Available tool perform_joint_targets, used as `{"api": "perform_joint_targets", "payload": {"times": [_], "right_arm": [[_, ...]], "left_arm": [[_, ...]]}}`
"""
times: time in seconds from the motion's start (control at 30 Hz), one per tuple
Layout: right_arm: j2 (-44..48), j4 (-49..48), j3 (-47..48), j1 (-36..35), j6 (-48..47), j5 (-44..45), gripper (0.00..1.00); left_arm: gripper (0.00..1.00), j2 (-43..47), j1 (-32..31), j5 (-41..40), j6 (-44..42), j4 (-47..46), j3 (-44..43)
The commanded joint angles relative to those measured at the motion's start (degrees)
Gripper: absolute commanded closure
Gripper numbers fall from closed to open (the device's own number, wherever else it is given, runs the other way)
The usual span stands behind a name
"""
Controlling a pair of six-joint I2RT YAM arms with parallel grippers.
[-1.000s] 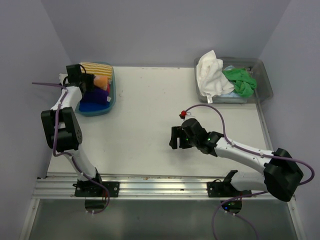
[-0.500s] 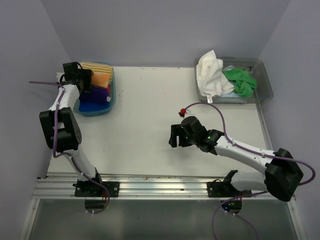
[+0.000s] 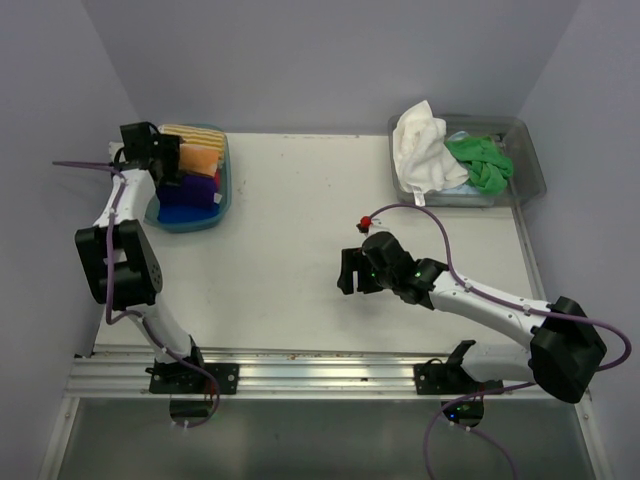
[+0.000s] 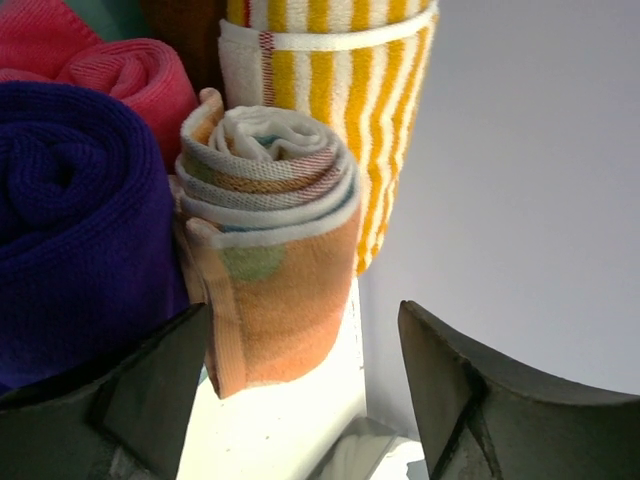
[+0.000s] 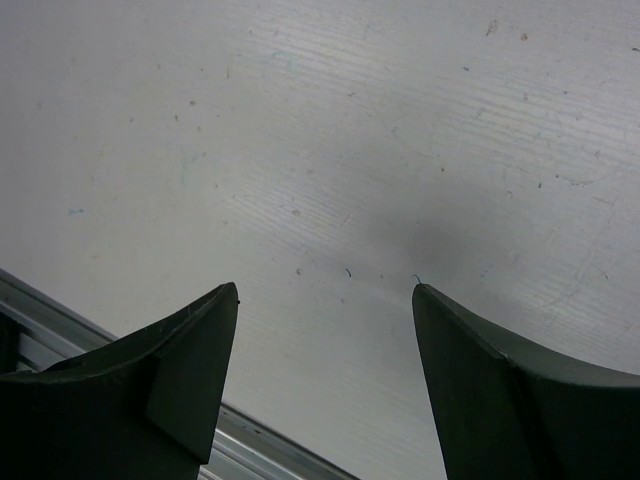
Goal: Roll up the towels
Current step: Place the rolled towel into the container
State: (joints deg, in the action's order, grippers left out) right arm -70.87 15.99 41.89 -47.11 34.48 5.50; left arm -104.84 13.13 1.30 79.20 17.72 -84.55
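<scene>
My left gripper [image 3: 170,158] is open and empty at the left rim of the blue tub [image 3: 222,195]. In the left wrist view it [image 4: 305,335] faces a rolled orange towel [image 4: 270,250], apart from it, beside a rolled purple towel [image 4: 70,200], a pink roll [image 4: 120,60] and the yellow-and-white striped roll [image 4: 330,80]. From above, the orange roll [image 3: 200,160], striped roll [image 3: 190,132] and purple roll [image 3: 185,192] lie in the tub. My right gripper [image 3: 347,272] is open and empty low over the bare table [image 5: 330,150]. Unrolled white [image 3: 420,145] and green [image 3: 480,160] towels are in the clear tub [image 3: 530,175].
A blue cloth [image 3: 455,196] lies under the white and green ones in the clear tub at the back right. The grey wall stands close behind and left of the blue tub. A metal rail [image 3: 330,375] runs along the table's near edge.
My left gripper has risen slightly, still close to the orange roll, which stays in the blue tub. The right arm has barely moved.
</scene>
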Motion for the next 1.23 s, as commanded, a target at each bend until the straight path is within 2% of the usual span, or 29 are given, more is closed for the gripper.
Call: {"api": "perform_joint_targets", "payload": {"times": [0.0,0.27,0.4,0.43,0.57,0.63,0.67,0.73,0.77,0.97,1.07,1.2], "right_arm": [[0.21,0.45,2.41,0.35,-0.91,1.53,0.26],[1.79,1.5,2.5,0.35,-1.17,2.85,0.26],[3.81,3.95,3.02,0.27,-0.64,6.88,0.24],[4.59,4.92,3.28,0.35,0.58,10.72,0.23],[6.53,12.82,5.31,0.27,4.72,22.96,0.12],[7.32,15.2,6.36,0.35,5.68,27.0,0.1],[7.85,17.56,6.8,0.35,5.77,30.24,0.06],[8.29,19.86,8.2,0.35,5.77,33.6,0.05],[8.73,22.48,8.73,0.35,5.95,36.57,0.05],[12.68,28.3,9.53,0.35,6.48,42.57,0.04],[16.19,29.27,8.13,0.35,6.48,43.89,0.04],[19.71,30.5,5.49,0.35,7.79,44.34,0.05]], "left_arm": [[0.19,4.64,0.85,0.1,-1.68,-0.57,-1.49],[0.17,8.06,1.03,1.77,-3.17,-1.62,0.53],[0.18,12.88,0.15,4.23,-9.82,-2.33,1.93],[0.18,13.86,-0.38,4.24,-11.59,-2.16,2.28],[0.15,19.31,-4.32,7.74,-20.56,-4.08,5.53],[0.14,21.69,-6.35,9.77,-27.14,-3.57,6.07],[0.14,22.3,-8.97,9.77,-29.6,-1.22,5.72],[0.14,24.41,-11.97,8.81,-35.59,1.08,5.28],[0.13,25.29,-15.55,8.55,-37.26,2.4,5.71],[0.12,32.75,-26.12,9.68,-50.35,9.25,9.92],[0.12,35.92,-27.71,9.77,-52.82,12.16,12.3],[0.1,41.36,-28.15,14.15,-55.64,13.48,19.14]]}}
